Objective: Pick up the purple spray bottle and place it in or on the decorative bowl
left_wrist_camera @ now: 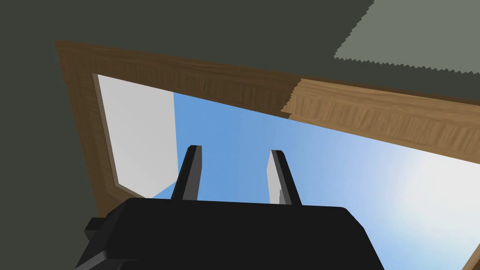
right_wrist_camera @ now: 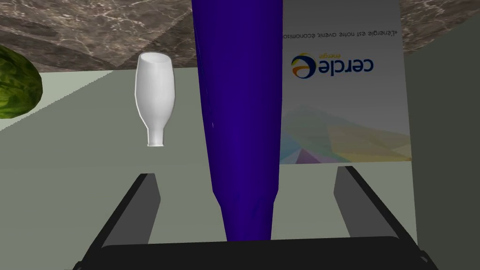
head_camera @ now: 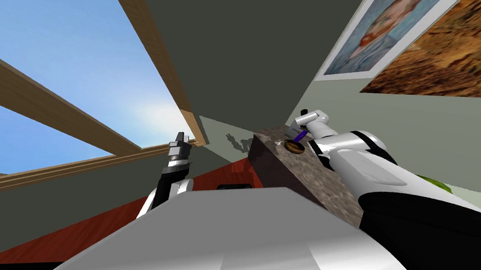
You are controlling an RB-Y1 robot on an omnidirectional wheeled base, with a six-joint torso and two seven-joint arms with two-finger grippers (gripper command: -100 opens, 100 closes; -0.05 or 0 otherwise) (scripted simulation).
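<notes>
The right hand [right_wrist_camera: 244, 173] reaches over the counter [head_camera: 317, 183] with its fingers wide, one on each side of the purple bottle [right_wrist_camera: 239, 93] and clear of its sides, so it grips nothing. The bottle's narrow end points toward the hand's body, so the slim part sits centred in the gap. In the head view the bottle is right at the brown bowl [head_camera: 294, 147] near the counter's far end, touching it or just above it; I cannot tell which, nor whether it rests inside. I judge the placing step to be at hand or done. A white bottle [right_wrist_camera: 154, 93] and a printed card [right_wrist_camera: 344, 93] stand just behind, leaving little room to swing. The left hand [left_wrist_camera: 235, 151] is held up well apart from the counter, fingers parted and empty, out of the way
</notes>
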